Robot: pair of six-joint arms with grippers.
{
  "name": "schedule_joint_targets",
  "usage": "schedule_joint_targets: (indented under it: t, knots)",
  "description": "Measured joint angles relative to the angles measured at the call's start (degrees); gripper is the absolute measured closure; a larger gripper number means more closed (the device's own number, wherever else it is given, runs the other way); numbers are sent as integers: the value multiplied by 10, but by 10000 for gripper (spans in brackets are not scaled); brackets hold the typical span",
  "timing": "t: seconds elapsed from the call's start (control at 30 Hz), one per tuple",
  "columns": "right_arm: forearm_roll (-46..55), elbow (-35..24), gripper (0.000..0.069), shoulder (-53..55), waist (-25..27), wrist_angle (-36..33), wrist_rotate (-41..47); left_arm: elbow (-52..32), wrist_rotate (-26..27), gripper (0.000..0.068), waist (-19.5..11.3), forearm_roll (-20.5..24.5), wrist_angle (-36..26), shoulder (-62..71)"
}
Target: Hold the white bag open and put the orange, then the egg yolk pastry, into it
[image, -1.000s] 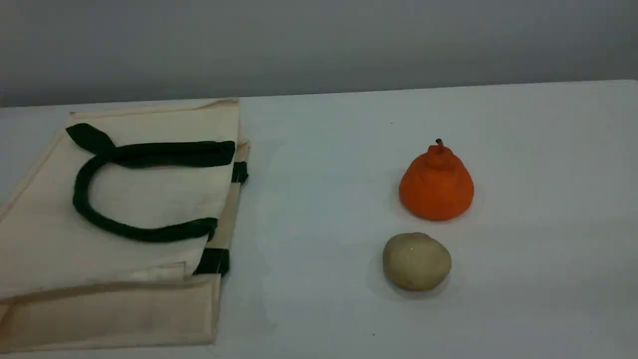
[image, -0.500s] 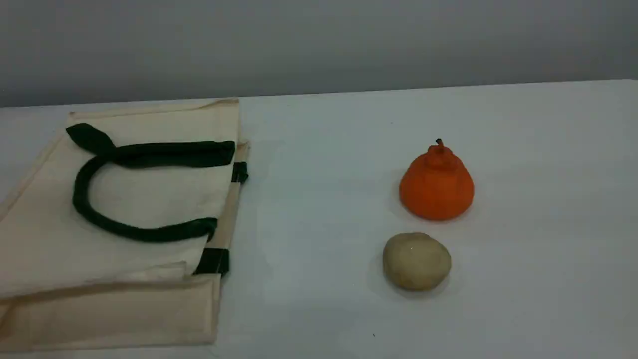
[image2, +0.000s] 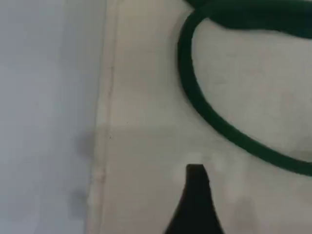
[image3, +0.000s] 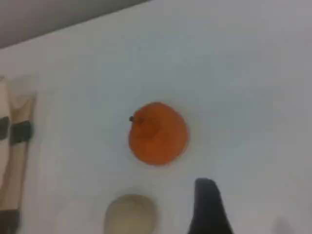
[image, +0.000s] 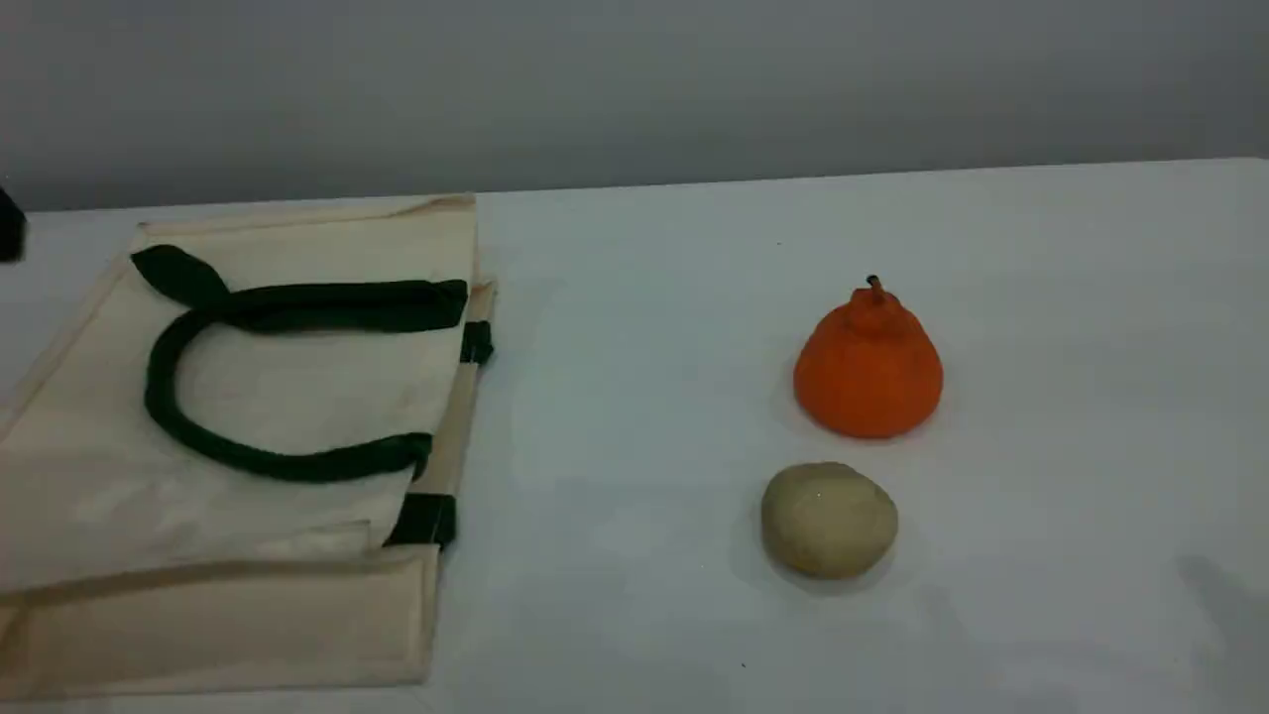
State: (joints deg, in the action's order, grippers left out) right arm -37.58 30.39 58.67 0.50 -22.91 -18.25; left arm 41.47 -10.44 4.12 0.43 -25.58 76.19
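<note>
The white bag (image: pixel 297 397) lies flat at the table's left, its dark green handle (image: pixel 164 397) looped on top. The mouth faces right. The orange (image: pixel 868 367) stands upright at centre right. The egg yolk pastry (image: pixel 829 520) rests just in front of it. A dark bit of my left arm (image: pixel 10 226) shows at the scene's left edge. My left gripper (image2: pixel 195 195) hovers over the bag's canvas (image2: pixel 146 122) near its left seam, holding nothing. My right gripper (image3: pixel 207 204) hangs above the table, right of the pastry (image3: pixel 131 212) and in front of the orange (image3: pixel 158 132). Only one fingertip shows.
The white table (image: pixel 644 297) ends at a grey wall behind. A wide strip of bare tabletop separates the bag's mouth from the fruit. A faint shadow (image: pixel 1224 595) falls on the table at the lower right.
A dark part of the left arm has come into the scene view at its left edge, and a shadow has appeared at the lower right. Bag, orange and pastry have not moved.
</note>
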Motion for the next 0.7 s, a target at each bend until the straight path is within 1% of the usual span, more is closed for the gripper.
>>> schedule_joint_targets:
  t: [0.17, 0.37, 0.57, 0.7]
  knots:
    - [-57, 0, 272, 65, 0, 21, -55, 27, -12, 175, 0, 12, 18, 71]
    - [-140, 1, 272, 107, 0, 37, -133, 96, -12, 176, 0, 12, 21, 164]
    - [-214, 2, 272, 113, 0, 38, -209, 161, -12, 176, 0, 12, 0, 251]
    - [-232, 2, 272, 113, 0, 38, -230, 202, -12, 176, 0, 18, -17, 304]
